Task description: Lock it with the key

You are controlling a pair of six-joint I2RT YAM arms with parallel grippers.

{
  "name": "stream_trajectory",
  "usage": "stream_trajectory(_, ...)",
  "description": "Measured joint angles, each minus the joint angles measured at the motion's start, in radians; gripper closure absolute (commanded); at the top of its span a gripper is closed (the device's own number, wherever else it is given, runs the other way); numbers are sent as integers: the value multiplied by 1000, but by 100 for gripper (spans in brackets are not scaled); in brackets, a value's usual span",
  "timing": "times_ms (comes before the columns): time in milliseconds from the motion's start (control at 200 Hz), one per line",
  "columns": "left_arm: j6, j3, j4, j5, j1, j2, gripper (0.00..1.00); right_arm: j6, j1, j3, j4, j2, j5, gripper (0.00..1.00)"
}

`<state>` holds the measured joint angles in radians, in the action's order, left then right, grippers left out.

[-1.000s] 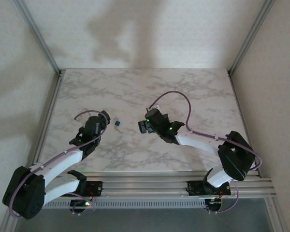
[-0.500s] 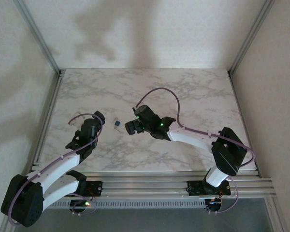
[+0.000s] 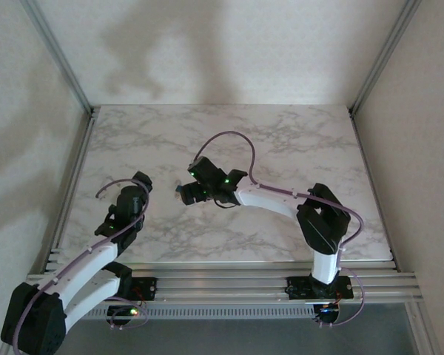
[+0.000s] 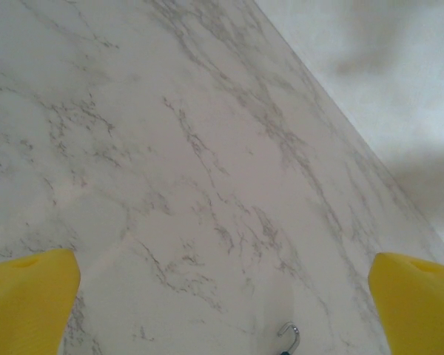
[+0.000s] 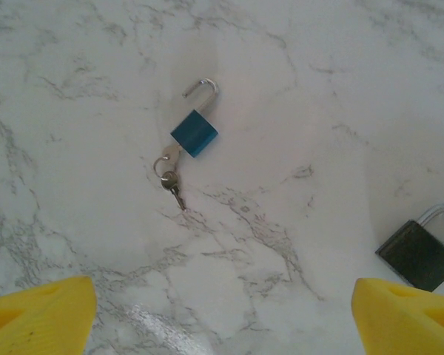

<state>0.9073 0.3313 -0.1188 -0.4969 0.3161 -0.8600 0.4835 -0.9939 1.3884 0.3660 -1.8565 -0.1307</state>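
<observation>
A small blue padlock (image 5: pixel 194 132) lies flat on the marble table (image 5: pixel 318 89), its silver shackle (image 5: pixel 201 87) swung open. A key (image 5: pixel 166 158) sits in its bottom end, with a second key (image 5: pixel 175 188) on the same ring. My right gripper (image 5: pixel 222 325) hovers just short of it, yellow fingertips (image 5: pixel 37 314) wide apart with nothing between them. In the top view the right gripper (image 3: pixel 183 194) is left of centre. My left gripper (image 3: pixel 138 183) is open further left. In the left wrist view the shackle tip (image 4: pixel 288 336) peeks in between the left gripper's (image 4: pixel 222 310) fingertips.
A black padlock (image 5: pixel 416 253) with a silver shackle lies on the marble to the right of the blue one, close to my right fingertip (image 5: pixel 407 314). Aluminium frame rails (image 3: pixel 74 192) run along the table's left side and front, and white walls close in the back.
The right arm has swung left across the table and now hangs over the blue padlock. The left arm has drawn back to the left, away from it.
</observation>
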Motion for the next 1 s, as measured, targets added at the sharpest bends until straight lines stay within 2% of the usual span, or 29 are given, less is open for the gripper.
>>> stream_trajectory(556,14,-34,8,-21,-10,75,0,204,-34,369,195,-272,-38,17)
stream_trajectory(706,14,-34,8,-21,-12,76,0,247,-35,440,245,-336,-63,23)
stream_trajectory(906,14,-37,8,-21,-12,99,0,290,-36,571,308,-440,-79,24)
stream_trajectory(1001,14,-42,8,-21,-13,105,0,298,-36,631,333,-484,-79,29)
